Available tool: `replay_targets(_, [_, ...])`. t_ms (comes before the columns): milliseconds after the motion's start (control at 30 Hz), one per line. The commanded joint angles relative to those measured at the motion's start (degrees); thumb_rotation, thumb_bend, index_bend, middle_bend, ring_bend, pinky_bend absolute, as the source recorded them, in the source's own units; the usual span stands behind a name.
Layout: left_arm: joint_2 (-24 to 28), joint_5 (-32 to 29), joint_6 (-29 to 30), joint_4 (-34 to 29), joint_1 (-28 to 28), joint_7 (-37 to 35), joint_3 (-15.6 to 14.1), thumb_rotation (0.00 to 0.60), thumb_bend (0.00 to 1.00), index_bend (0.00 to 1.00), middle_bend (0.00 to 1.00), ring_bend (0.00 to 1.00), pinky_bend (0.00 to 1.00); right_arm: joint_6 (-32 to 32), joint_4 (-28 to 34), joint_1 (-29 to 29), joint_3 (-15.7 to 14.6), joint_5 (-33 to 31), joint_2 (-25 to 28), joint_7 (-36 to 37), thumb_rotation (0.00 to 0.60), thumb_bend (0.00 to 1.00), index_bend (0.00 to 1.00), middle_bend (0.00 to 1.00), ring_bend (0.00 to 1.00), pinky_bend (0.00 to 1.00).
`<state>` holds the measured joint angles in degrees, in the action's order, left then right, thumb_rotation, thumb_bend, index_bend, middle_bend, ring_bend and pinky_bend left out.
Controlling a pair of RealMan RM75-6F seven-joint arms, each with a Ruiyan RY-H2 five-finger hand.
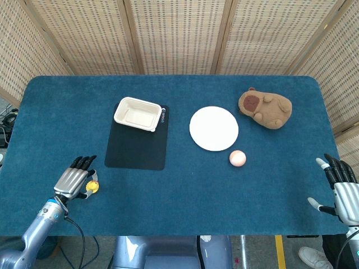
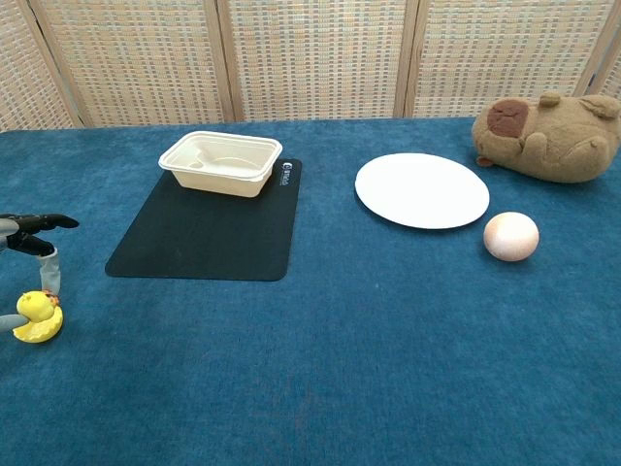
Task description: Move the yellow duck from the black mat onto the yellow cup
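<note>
On the blue tablecloth (image 1: 179,168) — woven screens (image 1: 179,33) behind — duck (image 2: 39,307) tops cup (image 2: 39,332).

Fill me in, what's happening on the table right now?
The left robot hand has the yellow duck between thumb and finger and is setting it on the yellow cup at the table's near left corner, clear of the black mat. The duck looks seated on the cup, but the fingers are not yet off it. The right robot hand hangs open at the far right edge, holding nothing.
</note>
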<state>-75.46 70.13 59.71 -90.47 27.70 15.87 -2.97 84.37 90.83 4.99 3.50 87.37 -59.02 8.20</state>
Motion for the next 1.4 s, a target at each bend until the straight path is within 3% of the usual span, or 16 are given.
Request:
replay_targets(33, [-0.1,-0.2,-0.1,0.5,-0.4,-0.4,0.0,0.6,0.35,0.56,0.0,0.0,0.0,0.0,0.0,0.0,0.0,0.1,0.0,0.0,0.6,0.0,0.09,0.0,0.0,0.0])
replay_targets(367, [-0.9,-0.4,-1.6,2.8,-0.8,-1.5,0.6,0.6,0.35,0.54,0.0,0.0,0.0,0.0,0.1,0.0,-0.1,0.1,-0.1,-0.5,0.6,0.0,0.09,0.0,0.0,0.0])
replay_targets(600, [0.1,2.1,-2.0,3.0,-1.2,-3.7,-0.1,0.6,0.17,0.24,0.0,0.0,0.0,0.0,0.0,0.0,-0.1,0.1,-0.2,-0.5,0.6,0.0,0.09,0.0,0.0,0.0])
replay_targets(867, [3.4,6.0,4.2,0.8,-4.1,-10.6,1.0,0.6,0.15,0.01,0.0,0.0,0.0,0.1,0.2,-0.1,-0.3,0.4,0.0,-0.4,0.6,0.0,0.09,0.0,0.0,0.0])
replay_targets(1033, [10.1,8.1,14.4,-5.7,-8.6,-16.4,3.4,0.6,0.1,0.0,0.0,0.0,0.0,0.6,0.4,-0.2,-0.3,0.7,0.2,-0.1,0.6,0.0,0.09,0.0,0.0,0.0])
replay_targets(1167, [15.5,6.0,18.8,-12.3,-11.6,-16.1,4.6,0.6,0.09,0.0,0.0,0.0,0.0,0.7,0.3,-0.2,-0.3,0.9,0.2,-0.2,0.6,0.0,0.09,0.0,0.0,0.0])
replay_targets(1400, [16.8,6.0,21.2,-14.5,-13.8,-15.1,5.0,0.6,0.09,0.0,0.0,0.0,0.0,1.7,0.4,-0.6,-0.3,1.2,0.1,-0.8,0.6,0.0,0.09,0.0,0.0,0.0])
